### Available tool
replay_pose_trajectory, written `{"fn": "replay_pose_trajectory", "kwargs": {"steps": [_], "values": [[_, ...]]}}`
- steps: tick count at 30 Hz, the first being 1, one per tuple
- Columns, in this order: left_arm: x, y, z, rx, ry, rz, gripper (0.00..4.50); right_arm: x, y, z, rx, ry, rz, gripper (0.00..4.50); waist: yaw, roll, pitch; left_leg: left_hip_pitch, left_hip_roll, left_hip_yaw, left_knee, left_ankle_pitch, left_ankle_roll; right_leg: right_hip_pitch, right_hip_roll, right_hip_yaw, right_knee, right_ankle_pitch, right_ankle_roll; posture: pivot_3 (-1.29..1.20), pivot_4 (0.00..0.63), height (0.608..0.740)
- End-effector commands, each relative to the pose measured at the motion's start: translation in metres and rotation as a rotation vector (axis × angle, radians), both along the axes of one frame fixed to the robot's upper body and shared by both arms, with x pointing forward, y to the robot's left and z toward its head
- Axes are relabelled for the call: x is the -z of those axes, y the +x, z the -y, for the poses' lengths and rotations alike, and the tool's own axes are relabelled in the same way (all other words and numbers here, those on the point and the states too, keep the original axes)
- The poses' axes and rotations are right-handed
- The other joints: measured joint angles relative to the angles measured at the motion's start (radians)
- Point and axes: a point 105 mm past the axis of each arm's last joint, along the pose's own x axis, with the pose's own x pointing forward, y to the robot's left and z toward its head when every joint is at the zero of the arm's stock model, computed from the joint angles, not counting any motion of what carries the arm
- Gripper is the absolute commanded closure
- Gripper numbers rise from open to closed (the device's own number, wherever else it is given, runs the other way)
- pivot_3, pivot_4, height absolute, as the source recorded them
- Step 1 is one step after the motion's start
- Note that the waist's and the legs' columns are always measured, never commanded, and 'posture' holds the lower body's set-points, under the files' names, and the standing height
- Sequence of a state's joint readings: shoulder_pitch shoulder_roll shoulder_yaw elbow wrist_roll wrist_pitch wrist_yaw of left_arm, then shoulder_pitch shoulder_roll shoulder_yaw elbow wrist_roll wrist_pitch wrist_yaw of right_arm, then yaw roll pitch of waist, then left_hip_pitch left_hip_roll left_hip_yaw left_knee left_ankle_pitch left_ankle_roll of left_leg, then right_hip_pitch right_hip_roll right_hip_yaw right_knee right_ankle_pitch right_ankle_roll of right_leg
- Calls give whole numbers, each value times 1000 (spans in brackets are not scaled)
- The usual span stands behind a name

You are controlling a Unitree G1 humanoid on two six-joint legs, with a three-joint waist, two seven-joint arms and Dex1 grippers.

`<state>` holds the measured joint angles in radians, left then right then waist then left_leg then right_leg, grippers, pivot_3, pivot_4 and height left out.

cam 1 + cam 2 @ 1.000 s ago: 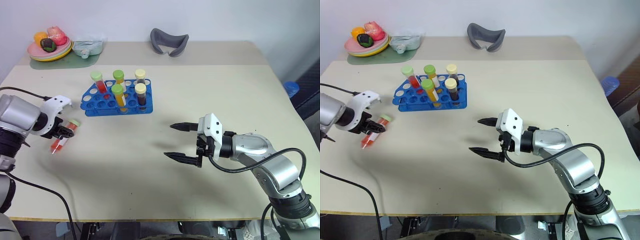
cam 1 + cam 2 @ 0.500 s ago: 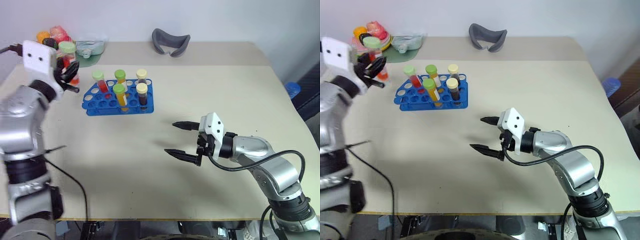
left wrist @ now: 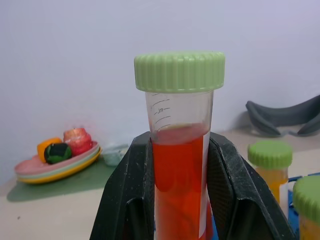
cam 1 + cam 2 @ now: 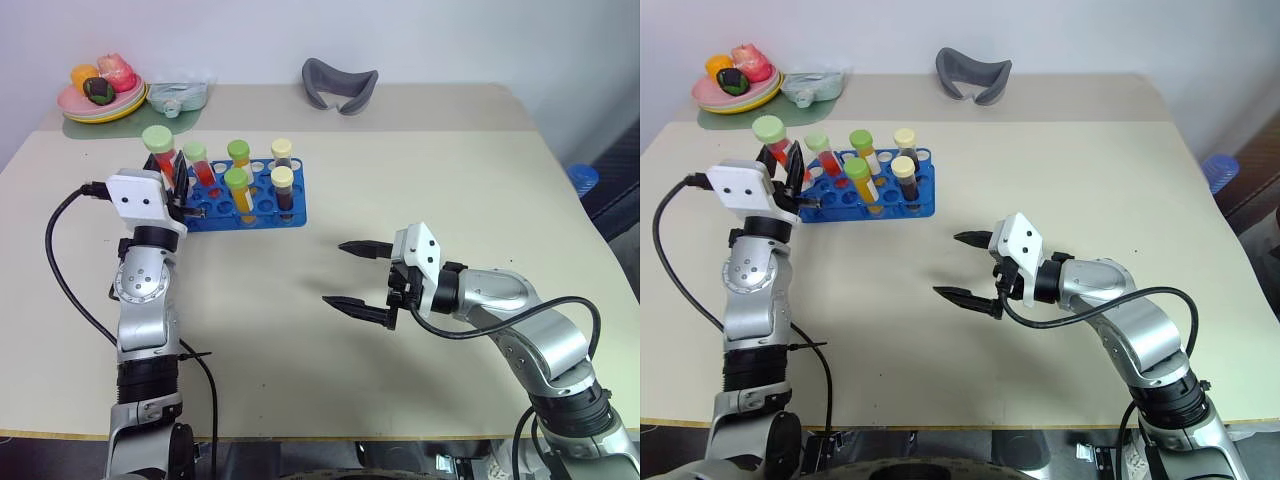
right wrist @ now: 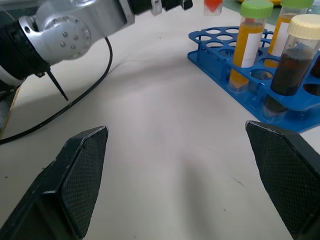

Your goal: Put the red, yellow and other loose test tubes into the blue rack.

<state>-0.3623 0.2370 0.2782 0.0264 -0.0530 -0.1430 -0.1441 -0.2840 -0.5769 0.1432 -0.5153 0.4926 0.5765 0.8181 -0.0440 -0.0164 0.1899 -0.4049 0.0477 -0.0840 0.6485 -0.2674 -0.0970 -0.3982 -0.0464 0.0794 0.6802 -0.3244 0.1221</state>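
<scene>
Five capped tubes stand in the blue rack (image 4: pixel 238 205) as we look from the left eye: one red with a pale-green cap (image 4: pixel 197 163), two yellow-orange with green caps (image 4: pixel 236 192), two dark brown with cream caps (image 4: pixel 283 188). Our left gripper (image 4: pixel 168 170) is clenched on a sixth, the red tube (image 4: pixel 158 146), held upright just at the rack's left end. Our right gripper (image 4: pixel 358 276) hangs released, fingers wide, above bare table (image 4: pixel 330 150), well apart from the rack. At the far edge sit a plate of toy food (image 4: pixel 100 90) on a pale green mat and a grey curved object (image 4: pixel 340 82).

From the right eye we see the same layout; nothing stands between the held tube and the rack.

Through the left wrist, the black fingers (image 3: pixel 125 200) press both sides of the red tube, whose pointed tip is cut off below.

Through the right wrist, the spread fingers (image 5: pixel 80 175) frame bare table, with the rack beyond at the upper right; the held tube's red tip (image 5: pixel 213 6) barely enters at the edge.
</scene>
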Motion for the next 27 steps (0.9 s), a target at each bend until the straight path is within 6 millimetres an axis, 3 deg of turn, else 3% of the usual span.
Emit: {"fn": "replay_pose_trajectory", "kwargs": {"steps": [1,8,15,27], "values": [[1,0,-2,-1,-21,25,3678,-11,-2,-1,0,17,51,0,0,0,0,0,0,0,0,0,0,0,0,0,0,0,0,0,150,740],[21,13,7,37,-58,-21,3678,-13,1,1,22,27,62,0,2,0,0,0,0,0,0,0,0,0,0,0,0,0,0,0,150,740],[27,18,16,63,-86,-28,3678,-12,1,1,28,28,63,0,1,0,0,1,0,0,0,0,0,1,0,0,0,0,0,0,150,740],[31,9,14,47,-134,-48,3678,-9,0,2,28,28,56,0,1,0,0,1,0,0,0,0,0,1,0,0,0,0,0,0,150,740]]}}
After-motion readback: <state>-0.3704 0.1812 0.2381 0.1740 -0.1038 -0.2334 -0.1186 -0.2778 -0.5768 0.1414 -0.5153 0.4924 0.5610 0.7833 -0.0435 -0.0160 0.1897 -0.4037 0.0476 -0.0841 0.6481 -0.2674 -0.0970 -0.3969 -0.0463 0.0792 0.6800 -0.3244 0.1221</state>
